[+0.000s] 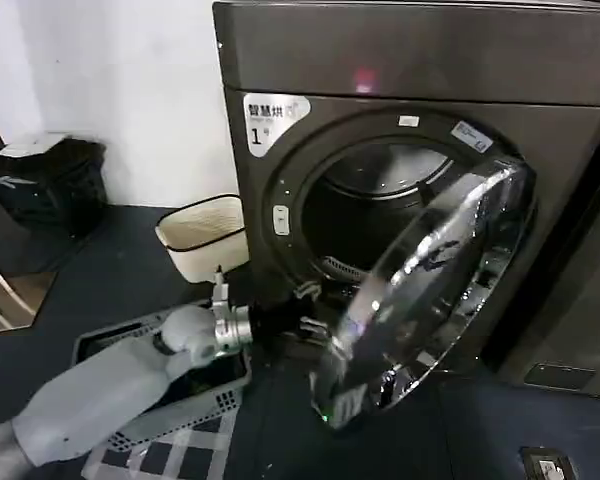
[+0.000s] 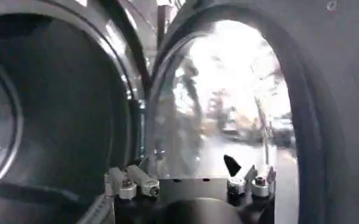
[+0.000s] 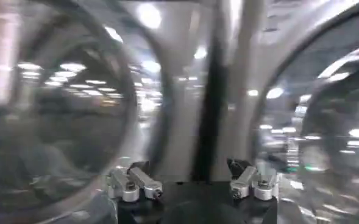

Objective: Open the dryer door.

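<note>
Head view: left claw [image 1: 310, 328] sits low at the drum mouth, spread wide and holding nothing, just inside the door [image 1: 430, 290], which stands partly swung out rightward. Judged mid-opening; next, push it wider. Right claw [image 3: 191, 182] spread, empty.

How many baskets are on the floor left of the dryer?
2: a cream basket against the dryer's left side, and a grey slatted basket nearer, under the left arm. Others may be hidden.
</note>
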Controlling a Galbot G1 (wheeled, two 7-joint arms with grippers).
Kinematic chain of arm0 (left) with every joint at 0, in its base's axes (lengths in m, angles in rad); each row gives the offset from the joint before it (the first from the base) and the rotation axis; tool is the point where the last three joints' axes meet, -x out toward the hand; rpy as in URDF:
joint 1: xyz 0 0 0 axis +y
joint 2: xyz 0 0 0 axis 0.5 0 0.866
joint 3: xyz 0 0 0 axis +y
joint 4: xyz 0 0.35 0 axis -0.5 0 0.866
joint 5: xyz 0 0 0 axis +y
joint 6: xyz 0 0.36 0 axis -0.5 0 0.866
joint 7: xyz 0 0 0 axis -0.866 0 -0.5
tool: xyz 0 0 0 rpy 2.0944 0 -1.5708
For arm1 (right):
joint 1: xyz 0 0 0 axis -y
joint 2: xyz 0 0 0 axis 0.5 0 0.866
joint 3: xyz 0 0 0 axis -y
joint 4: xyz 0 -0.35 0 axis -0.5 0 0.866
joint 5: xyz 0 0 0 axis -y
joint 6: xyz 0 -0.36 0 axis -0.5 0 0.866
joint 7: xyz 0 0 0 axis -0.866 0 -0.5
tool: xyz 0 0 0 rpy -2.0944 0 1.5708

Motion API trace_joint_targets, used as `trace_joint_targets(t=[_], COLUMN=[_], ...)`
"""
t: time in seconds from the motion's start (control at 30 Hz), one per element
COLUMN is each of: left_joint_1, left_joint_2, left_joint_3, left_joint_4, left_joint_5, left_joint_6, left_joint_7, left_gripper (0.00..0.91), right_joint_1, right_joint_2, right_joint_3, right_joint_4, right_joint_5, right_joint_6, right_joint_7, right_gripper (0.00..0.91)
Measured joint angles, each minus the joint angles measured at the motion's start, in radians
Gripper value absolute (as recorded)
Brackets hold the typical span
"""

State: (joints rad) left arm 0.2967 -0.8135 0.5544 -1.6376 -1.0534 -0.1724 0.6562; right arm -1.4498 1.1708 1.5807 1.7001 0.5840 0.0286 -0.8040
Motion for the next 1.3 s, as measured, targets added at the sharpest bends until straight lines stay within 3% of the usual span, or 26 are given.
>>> trace_joint_targets(t=[0.27, 0.57, 1.13, 1.3], left_joint_1=[-0.025, -0.071, -0.176, -0.211], left_joint_2=[-0.019, -0.084, -0.261, -0.311], left_joint_3=[0.064, 0.142, 0.304, 0.345], left_joint_4=[-0.068, -0.124, -0.057, -0.021], left_joint_5=[0.012, 0.007, 0.013, 0.01], left_joint_6=[-0.002, 0.005, 0.0, -0.012], left_joint_7=[-0.053, -0.127, -0.217, -0.233], left_gripper=[0.907, 0.907, 0.907, 0.907], right_joint_1=[-0.032, -0.078, -0.158, -0.176], right_joint_2=[-0.026, -0.047, -0.068, -0.07], right_joint_3=[0.156, 0.31, 0.553, 0.605], right_joint_4=[-0.017, -0.049, -0.049, -0.052], right_joint_5=[0.019, -0.028, -0.11, -0.109], right_joint_6=[-0.018, -0.042, -0.187, -0.19], right_joint_7=[0.275, 0.53, 0.732, 0.735], right_gripper=[0.907, 0.907, 0.907, 0.907])
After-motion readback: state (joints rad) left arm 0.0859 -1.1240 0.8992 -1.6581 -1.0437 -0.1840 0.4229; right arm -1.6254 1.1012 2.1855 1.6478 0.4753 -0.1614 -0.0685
